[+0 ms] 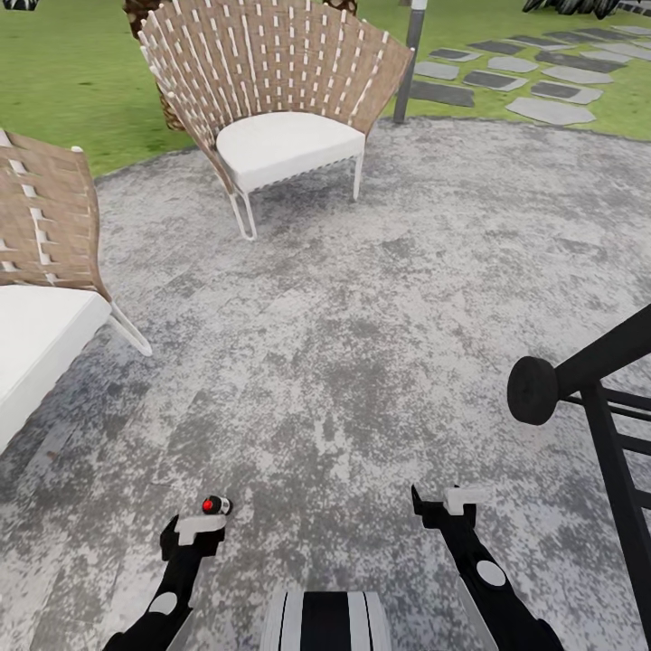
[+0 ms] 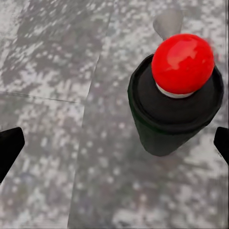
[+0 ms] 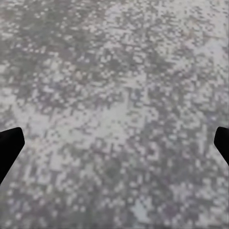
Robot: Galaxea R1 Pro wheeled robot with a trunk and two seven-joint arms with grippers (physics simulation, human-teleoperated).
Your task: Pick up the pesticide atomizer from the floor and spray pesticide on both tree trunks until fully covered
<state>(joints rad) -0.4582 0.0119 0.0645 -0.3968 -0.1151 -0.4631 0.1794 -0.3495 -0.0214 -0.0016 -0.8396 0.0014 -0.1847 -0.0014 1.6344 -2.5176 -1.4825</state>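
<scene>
**Observer:** Where is the atomizer, and how far along are you?

**Operator:** Early. The pesticide atomizer [image 2: 174, 102] stands upright on the grey mottled paving [image 1: 362, 344], red knob up, black body beneath. From the head camera it sits just beyond my left gripper [image 1: 192, 529], touching nothing that I can make out. Not picked up yet.

**Observer:** Jaws?

**Operator:** Left jaws spread wide; in the left wrist camera the atomizer lies between the two fingertips [image 2: 9, 145], nearer one side, no contact I can see. Right gripper [image 1: 448, 502] hangs over bare paving, well away from the atomizer, jaws equally wide and empty.

**Observer:** Trees?

**Operator:** I can't make out a trunk. Past the atomizer is a woven chair [image 1: 271, 90] with a white cushion; a second chair [image 1: 45, 262] is off on the atomizer's left. Lawn [image 1: 72, 72] and stepping stones [image 1: 542, 77] lie beyond the paving. A black railing [image 1: 597, 398] stands on my right-arm side.

**Observer:** So what remains?

**Operator:** As I judge it, everything: grasp, lift, drive to the trees, spray both trunks.
</scene>
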